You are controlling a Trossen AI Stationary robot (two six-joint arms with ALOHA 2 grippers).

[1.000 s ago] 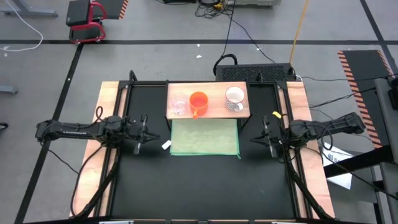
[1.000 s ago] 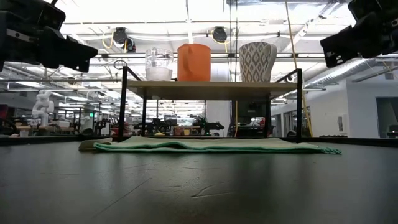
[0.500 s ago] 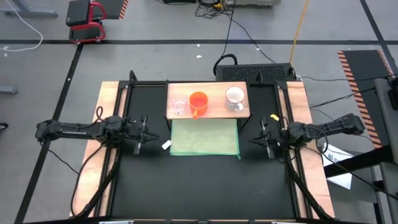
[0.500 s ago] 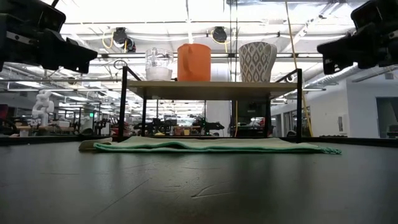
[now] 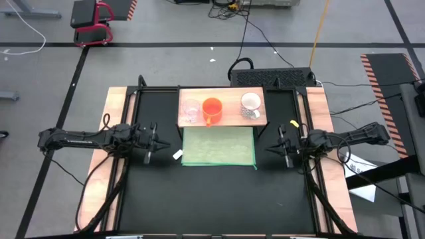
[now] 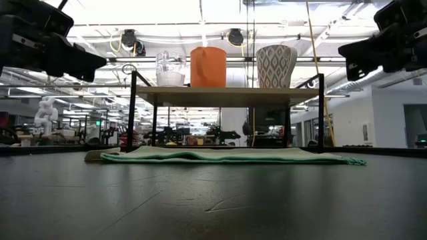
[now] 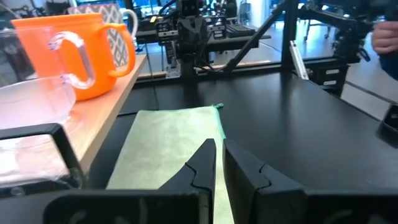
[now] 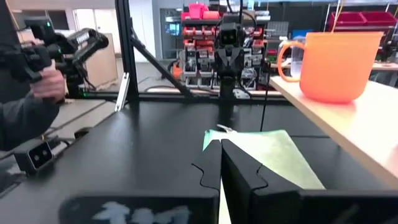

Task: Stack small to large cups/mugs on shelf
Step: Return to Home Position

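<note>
Left gripper point(image 5: 156, 142) and right gripper point(image 5: 279, 147), both closed empty, flank the mat point(image 5: 219, 146); I'd draw them back level, clear of the shelf point(image 5: 229, 118).

Bright ceiling lights point(image 6: 167, 13), backlit glare in low view, faint tabletop point(image 6: 213, 200) reflections

No text, label, brand, number or sign is legible in any view. The small white tag point(image 5: 176, 155) at the green mat's point(image 5: 219, 146) corner, just ahead of the left gripper point(image 5: 158, 141), is too small to read.
</note>
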